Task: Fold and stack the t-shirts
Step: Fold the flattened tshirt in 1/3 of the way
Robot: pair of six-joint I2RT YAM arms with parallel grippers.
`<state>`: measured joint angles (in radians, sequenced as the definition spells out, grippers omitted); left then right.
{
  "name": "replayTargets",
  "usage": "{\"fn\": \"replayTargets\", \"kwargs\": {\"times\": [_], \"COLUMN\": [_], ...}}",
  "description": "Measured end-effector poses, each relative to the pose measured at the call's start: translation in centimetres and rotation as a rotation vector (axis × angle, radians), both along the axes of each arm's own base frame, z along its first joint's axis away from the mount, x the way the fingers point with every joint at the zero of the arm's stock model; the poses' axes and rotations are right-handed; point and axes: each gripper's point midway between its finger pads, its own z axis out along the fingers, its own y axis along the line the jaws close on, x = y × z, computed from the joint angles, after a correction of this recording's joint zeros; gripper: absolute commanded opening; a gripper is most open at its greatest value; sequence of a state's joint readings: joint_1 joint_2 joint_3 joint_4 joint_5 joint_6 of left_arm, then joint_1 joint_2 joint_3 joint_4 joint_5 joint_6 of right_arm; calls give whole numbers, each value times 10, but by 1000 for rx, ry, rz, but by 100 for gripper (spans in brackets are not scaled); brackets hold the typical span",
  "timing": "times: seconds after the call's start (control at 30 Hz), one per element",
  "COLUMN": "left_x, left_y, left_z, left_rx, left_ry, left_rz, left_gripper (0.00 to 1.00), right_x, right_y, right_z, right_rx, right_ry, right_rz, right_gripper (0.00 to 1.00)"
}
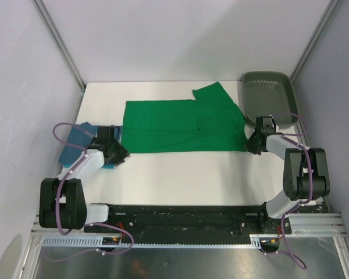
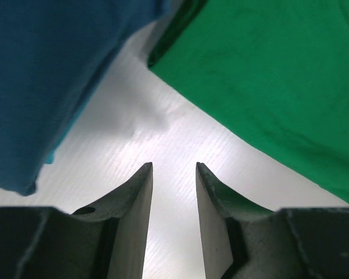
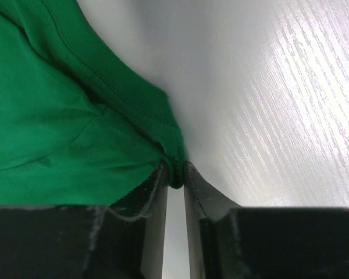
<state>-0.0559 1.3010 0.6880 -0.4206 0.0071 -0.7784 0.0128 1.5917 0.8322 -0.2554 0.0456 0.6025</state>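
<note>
The green t-shirt (image 1: 183, 125) lies spread across the middle of the white table, one sleeve folded up at the back. My right gripper (image 1: 249, 143) sits at its near right corner, and in the right wrist view that gripper (image 3: 175, 174) is shut on the hemmed corner of the green t-shirt (image 3: 64, 128). The teal blue t-shirt (image 1: 77, 141) lies folded at the left edge, partly under my left arm. My left gripper (image 1: 120, 153) stands open between the two shirts over bare table (image 2: 173, 168), with blue t-shirt (image 2: 41, 81) at left and green t-shirt (image 2: 273, 75) at right.
A dark grey-green tray (image 1: 269, 97) stands at the back right corner, just behind the right gripper. Grey walls close in the table (image 1: 180, 174) on the left, back and right. Bare white table runs between the green shirt and the arm bases.
</note>
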Motion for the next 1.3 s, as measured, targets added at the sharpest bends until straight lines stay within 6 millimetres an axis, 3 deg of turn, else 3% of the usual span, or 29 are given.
{"fn": "replayTargets", "kwargs": {"times": [0.13,0.4,0.53,0.9,1.3], "left_x": [-3,-4,2,43,50], "left_y": [15,38,40,41,35], "left_z": [-4,-20,-26,-12,-27], "left_rx": [17,42,37,21,29], "left_ry": [8,63,84,7,46], "left_rz": [49,130,142,165,153], "left_gripper": [41,41,41,40,35], "right_x": [0,0,0,0,0], "right_y": [-1,-3,-4,-6,-11], "right_z": [-1,-2,-2,-2,-2], "right_rx": [-5,-16,-18,-14,-5], "right_ry": [2,4,4,4,5], "right_rz": [-3,-10,-10,-15,-24], "right_gripper": [2,0,0,0,0]}}
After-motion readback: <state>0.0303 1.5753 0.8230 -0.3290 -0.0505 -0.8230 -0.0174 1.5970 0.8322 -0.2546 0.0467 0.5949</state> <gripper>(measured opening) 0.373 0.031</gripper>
